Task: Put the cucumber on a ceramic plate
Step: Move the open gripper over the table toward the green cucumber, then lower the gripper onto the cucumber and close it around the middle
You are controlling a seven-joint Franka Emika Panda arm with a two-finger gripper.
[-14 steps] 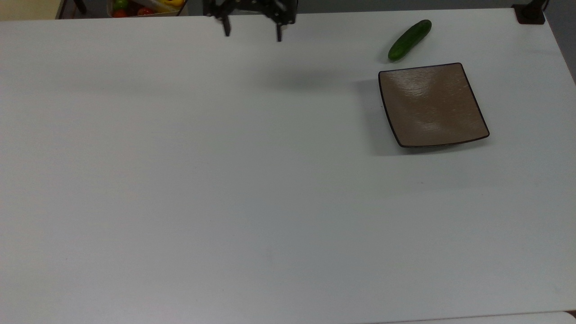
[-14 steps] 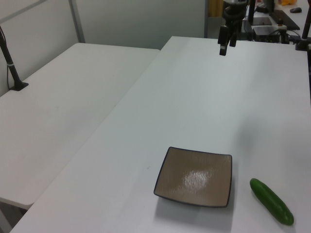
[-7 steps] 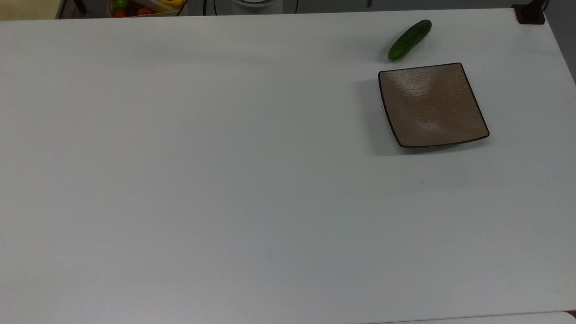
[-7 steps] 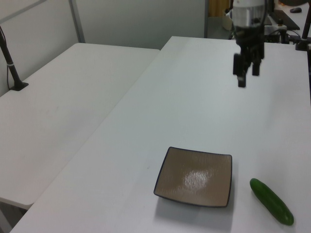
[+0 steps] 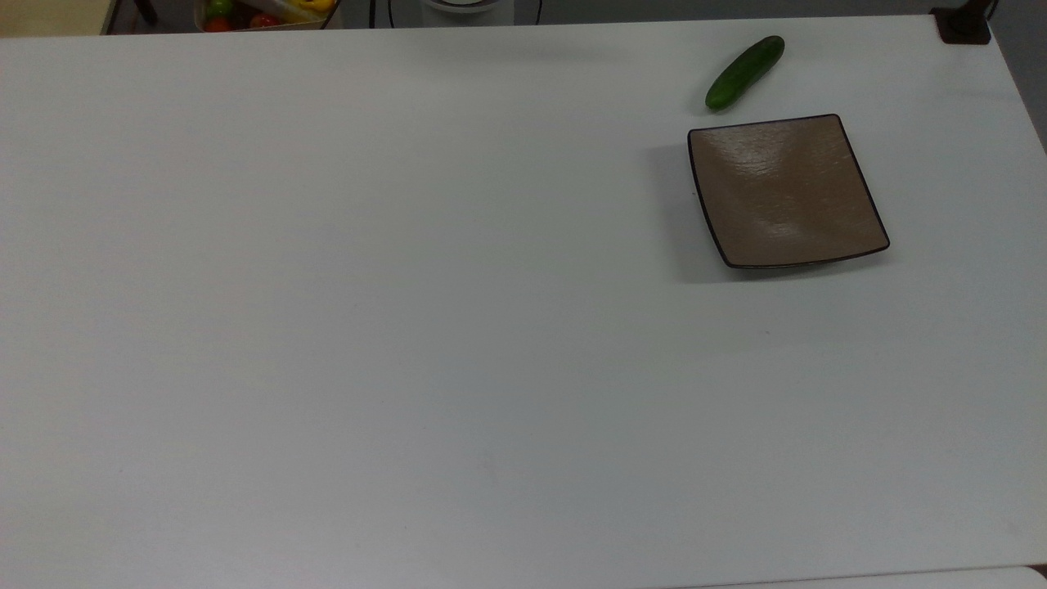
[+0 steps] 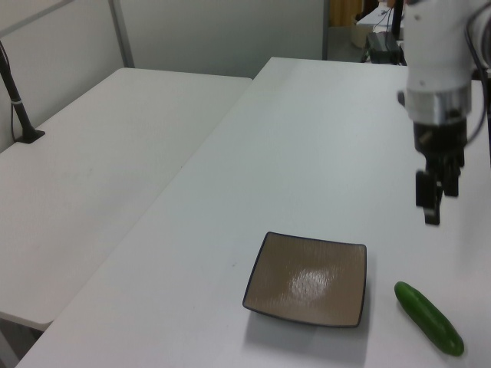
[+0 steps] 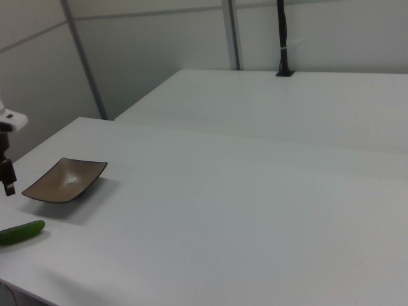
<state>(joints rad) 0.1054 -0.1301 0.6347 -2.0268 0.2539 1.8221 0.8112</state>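
While hovering over table, gripper: right side of left view, pointing down, jaws parted, nothing held.
Cucumber: flat on table, lower right corner of left view; upper right of top view, lying on a diagonal.
Plate: bare; just beside cucumber, not touching.
Step, by judgement: approach for pickup, not yet at cucumber.
Cucumber vs jaws: below gripper in left view, well apart from it; lower left of right view, under gripper at left edge.
How to do well: come down over cucumber's middle, turn jaws to close across short width, not along length.
Caution: smooth round skin, likely to roll; close centred and low, lift level before crossing to plate.
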